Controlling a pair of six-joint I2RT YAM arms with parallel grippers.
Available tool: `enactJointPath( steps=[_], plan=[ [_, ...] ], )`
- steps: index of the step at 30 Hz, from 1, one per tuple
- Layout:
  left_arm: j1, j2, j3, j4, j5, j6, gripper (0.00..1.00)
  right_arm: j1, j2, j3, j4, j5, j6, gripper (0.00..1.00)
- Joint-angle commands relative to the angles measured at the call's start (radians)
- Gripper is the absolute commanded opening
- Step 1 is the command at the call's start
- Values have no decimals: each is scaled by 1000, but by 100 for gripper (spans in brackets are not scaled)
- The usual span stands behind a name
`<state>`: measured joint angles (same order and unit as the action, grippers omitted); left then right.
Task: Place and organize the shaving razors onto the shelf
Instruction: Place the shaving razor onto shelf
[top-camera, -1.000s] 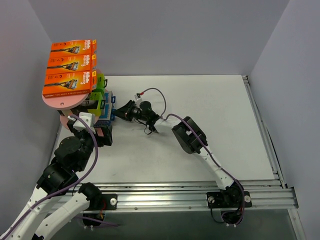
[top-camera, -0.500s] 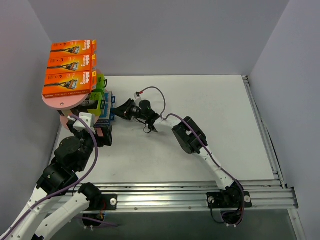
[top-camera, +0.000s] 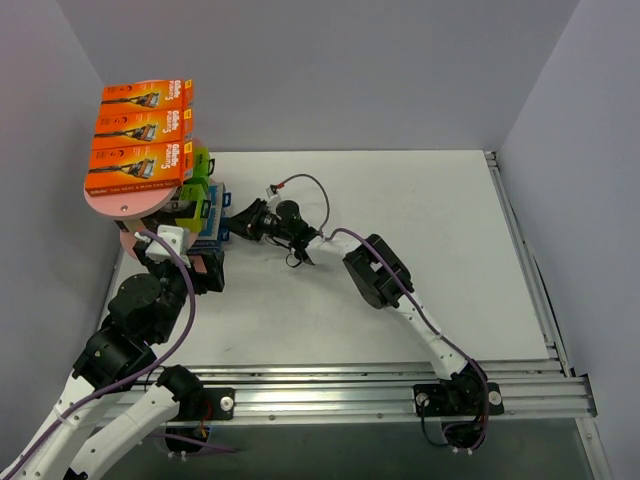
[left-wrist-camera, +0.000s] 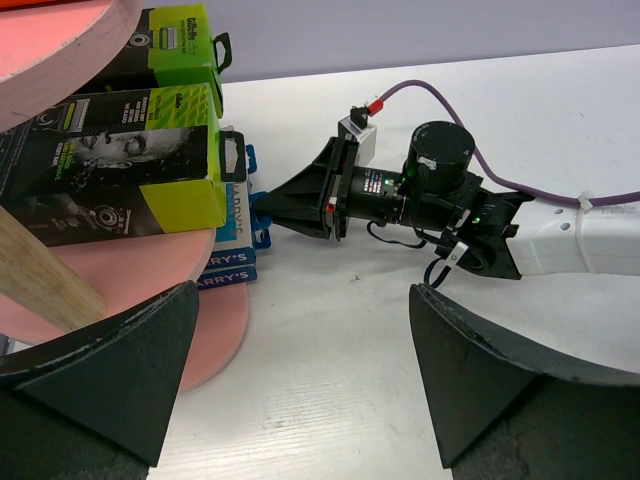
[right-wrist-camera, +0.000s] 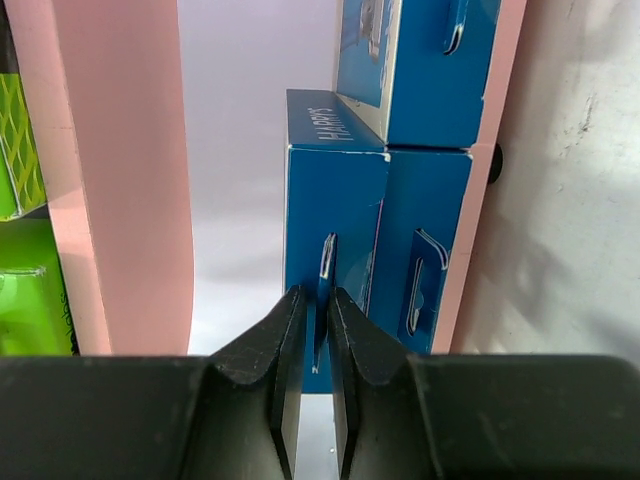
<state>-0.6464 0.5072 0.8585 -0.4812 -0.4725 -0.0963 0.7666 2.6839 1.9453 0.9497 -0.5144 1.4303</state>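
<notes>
Bright, even light; close foreground perhaps slightly soft.

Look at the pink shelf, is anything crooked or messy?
Nothing is spilled or broken. The orange packs lie in a tidy row on top. One blue pack on the lowest board looks unsettled: it rests on another blue pack, not quite lined up, with the right gripper pinching its hang tab.

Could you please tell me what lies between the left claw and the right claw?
Bare white table separates the left claw from the right claw, as the left wrist view shows.
</notes>
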Motion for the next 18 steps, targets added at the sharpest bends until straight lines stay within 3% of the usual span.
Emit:
enactJointPath(
  steps=[1,11,18],
  plan=[
    [-4,-10,11,43,8,-6,95,11,10,47,44,-21,-11,12],
    [-2,-10,11,43,9,-6,95,13,16,52,46,-22,-8,13],
    [-2,-9,11,43,6,-6,95,13,11,46,55,-26,-5,23]
  ],
)
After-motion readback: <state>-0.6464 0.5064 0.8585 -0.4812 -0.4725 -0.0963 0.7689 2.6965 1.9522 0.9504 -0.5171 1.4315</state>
